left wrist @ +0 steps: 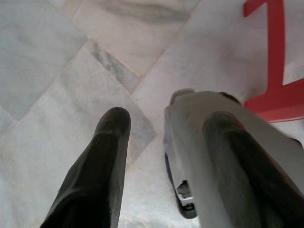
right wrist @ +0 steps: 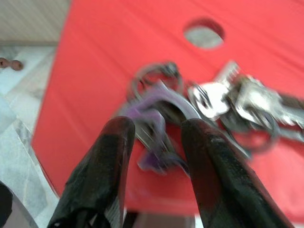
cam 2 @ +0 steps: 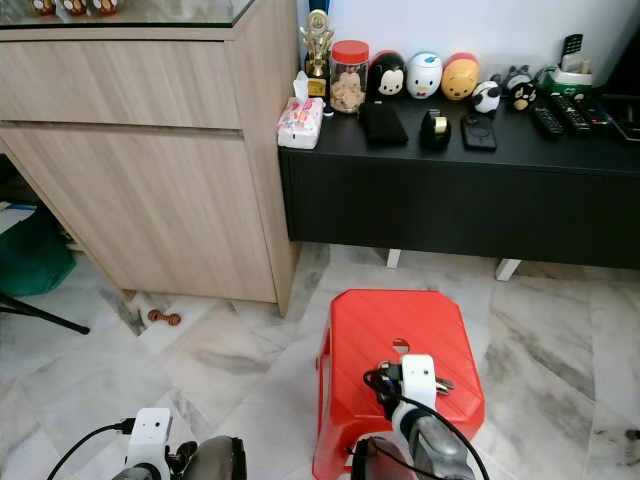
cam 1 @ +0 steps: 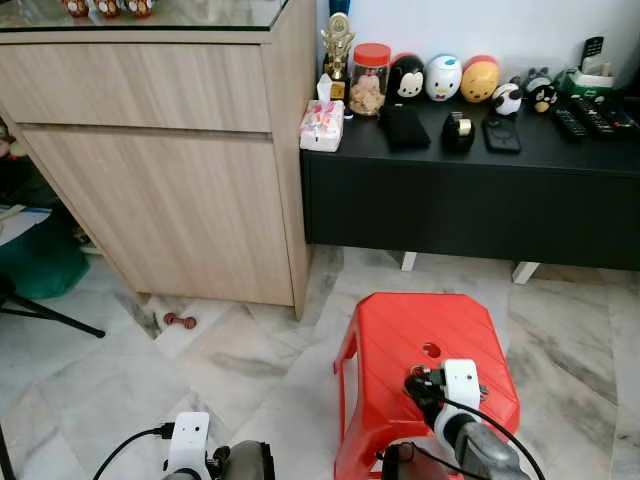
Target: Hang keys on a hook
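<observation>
marble floor is seen around a red stool, which stands before a black low cabinet set against the side of a tall wooden cabinet. on the black cabinet's top are lined a trophy, a jar with a red lid, a tissue pack at its left edge, round toy figures and remote controls toward its right end. a small brown object lies on the floor by the wooden cabinet's corner.

keys are shown on the stool's seat, near its front edge and below the seat's round hole; this bunch, with its rings and a purple piece, is made out clearly from the right wrist view, though blurred.

right gripper is held over the bunch with its jaws parted moderately, the fingers on either side of the purple piece; contact cannot be told. left gripper is hung low over the floor beside the stool's leg, its jaws spread and nothing held.
</observation>
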Tool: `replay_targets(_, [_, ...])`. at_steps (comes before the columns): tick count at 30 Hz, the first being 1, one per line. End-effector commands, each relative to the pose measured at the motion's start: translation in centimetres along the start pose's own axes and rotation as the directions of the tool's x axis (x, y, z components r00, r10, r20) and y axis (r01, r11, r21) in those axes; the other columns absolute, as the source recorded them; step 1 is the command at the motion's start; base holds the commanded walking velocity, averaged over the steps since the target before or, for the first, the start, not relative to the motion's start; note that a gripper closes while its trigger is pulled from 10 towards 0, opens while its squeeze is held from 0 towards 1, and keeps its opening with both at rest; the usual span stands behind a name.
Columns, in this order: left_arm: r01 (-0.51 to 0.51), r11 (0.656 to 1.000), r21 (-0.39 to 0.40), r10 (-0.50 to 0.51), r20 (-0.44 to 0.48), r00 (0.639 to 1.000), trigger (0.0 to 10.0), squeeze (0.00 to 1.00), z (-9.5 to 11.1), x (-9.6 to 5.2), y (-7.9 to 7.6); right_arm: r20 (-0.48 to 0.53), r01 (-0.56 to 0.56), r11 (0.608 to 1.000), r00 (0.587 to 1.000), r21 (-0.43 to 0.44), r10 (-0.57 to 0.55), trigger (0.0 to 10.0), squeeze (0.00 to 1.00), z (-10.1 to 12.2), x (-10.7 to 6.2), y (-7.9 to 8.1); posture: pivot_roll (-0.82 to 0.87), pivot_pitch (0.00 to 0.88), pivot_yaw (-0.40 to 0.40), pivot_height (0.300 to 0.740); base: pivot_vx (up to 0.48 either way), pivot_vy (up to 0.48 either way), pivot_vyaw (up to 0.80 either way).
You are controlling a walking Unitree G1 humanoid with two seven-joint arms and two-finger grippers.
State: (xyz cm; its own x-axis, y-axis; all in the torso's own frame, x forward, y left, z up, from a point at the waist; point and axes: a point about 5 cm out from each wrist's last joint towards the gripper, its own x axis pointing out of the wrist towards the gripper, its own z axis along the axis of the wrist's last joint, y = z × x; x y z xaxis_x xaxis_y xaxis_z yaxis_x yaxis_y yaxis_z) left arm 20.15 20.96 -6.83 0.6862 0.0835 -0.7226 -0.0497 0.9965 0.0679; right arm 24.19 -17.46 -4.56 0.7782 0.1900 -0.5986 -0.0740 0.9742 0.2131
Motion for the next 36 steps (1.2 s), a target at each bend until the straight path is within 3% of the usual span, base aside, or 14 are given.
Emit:
replay_targets(1, [-0.011, 1.0, -0.009, 0.01, -0.025, 1.0, 10.0, 0.0, -0.7, -0.2, 0.2, -0.041, -0.015, 1.0, 0.999, 0.006, 0.015, 10.0, 0.0, -0.2, 0.3, 0.7, 0.09, 0.085, -0.019, 0.615, 0.0, 0.0, 0.0])
replay_targets(7, [-0.011, 1.0, -0.01, 0.011, -0.025, 1.0, 10.0, 0.0, -0.7, -0.2, 0.2, -0.037, -0.015, 1.0, 0.999, 0.012, 0.016, 10.0, 0.0, 0.9, 1.0, 1.7, 0.09, 0.091, -0.019, 0.615, 0.0, 0.0, 0.0])
replay_targets(8, [-0.012, 1.0, -0.008, 0.011, -0.025, 1.0, 10.0, 0.0, -0.7, -0.2, 0.2, -0.019, -0.007, 1.0, 1.0, 0.026, 0.007, 10.0, 1.0, 1.4, 1.3, 2.1, 0.09, 0.094, -0.015, 0.615, 0.0, 0.0, 0.0])
replay_targets(18, [-0.016, 1.0, -0.004, 0.016, -0.031, 0.999, 10.0, 0.0, -0.9, -0.2, 0.4, 0.041, 0.046, 0.999, 0.998, 0.016, -0.047, 10.0, 1.0, 3.3, 1.8, 2.5, 0.09, 0.111, -0.014, 0.615, 0.0, 0.0, 0.0])
replay_targets(24, [-0.015, 1.0, -0.008, 0.015, -0.032, 0.999, 10.0, 0.0, -1.0, -0.3, 0.3, 0.058, 0.071, 0.997, 0.996, -0.003, -0.07, 10.0, 1.0, 3.3, 1.6, 1.7, 0.1, 0.115, -0.018, 0.615, 0.0, 0.0, 0.0])
replay_targets(25, [-0.013, 1.0, -0.009, 0.013, -0.033, 0.999, 10.0, 0.0, -1.0, -0.3, 0.3, 0.062, 0.085, 0.996, 0.994, 0.002, -0.085, 10.0, 0.33, 3.2, 1.5, 1.4, 0.09, 0.117, -0.018, 0.615, 0.0, 0.0, 0.0])
replay_targets(26, [-0.012, 1.0, -0.009, 0.012, -0.035, 0.999, 10.0, 0.0, -1.1, -0.3, 0.2, 0.065, 0.09, 0.996, 0.994, 0.002, -0.09, 10.0, 0.0, 3.2, 1.4, 1.2, 0.09, 0.119, -0.018, 0.615, 0.0, 0.0, 0.0])
replay_targets(31, [-0.01, 1.0, -0.01, 0.01, -0.036, 0.999, 10.0, 0.0, -1.1, -0.3, 0.1, 0.075, 0.104, 0.995, 0.992, 0.005, -0.104, 10.0, 0.0, 2.7, 0.5, -0.8, 0.09, 0.126, -0.019, 0.615, 0.0, 0.0, 0.0])
replay_targets(36, [-0.01, 1.0, -0.014, 0.009, -0.039, 0.999, 10.0, 0.0, -1.2, -0.3, 0.1, 0.069, 0.098, 0.995, 0.993, -0.031, -0.096, 10.0, 0.0, 2.5, 0.3, -1.3, 0.09, 0.13, -0.022, 0.615, 0.0, 0.0, 0.0])
